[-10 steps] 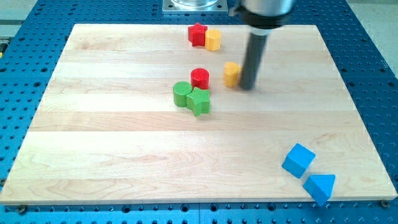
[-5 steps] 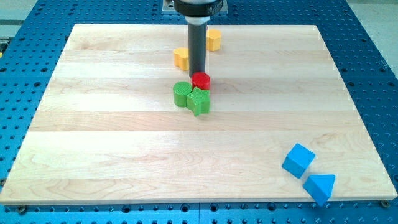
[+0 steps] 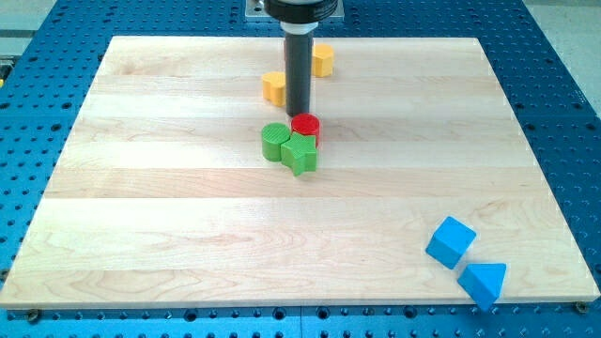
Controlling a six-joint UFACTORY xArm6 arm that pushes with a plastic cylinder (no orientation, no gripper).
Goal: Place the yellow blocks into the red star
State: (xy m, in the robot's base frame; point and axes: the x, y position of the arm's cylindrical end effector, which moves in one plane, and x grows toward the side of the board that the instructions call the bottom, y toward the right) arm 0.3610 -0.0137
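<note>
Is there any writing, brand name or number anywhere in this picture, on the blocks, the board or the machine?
None: no word, number or sign can be read anywhere in the camera view.
The wooden board is bare wood.
The yellow blocks, the red cylinder, the green blocks and the blue blocks carry no marks.
The dark rod ending in my tip bears no label.

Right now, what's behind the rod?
The red star isn't visible; I can't tell whether the rod covers it. A yellow block shows at its right, another yellow block at its left. My tip meets the red cylinder.
</note>
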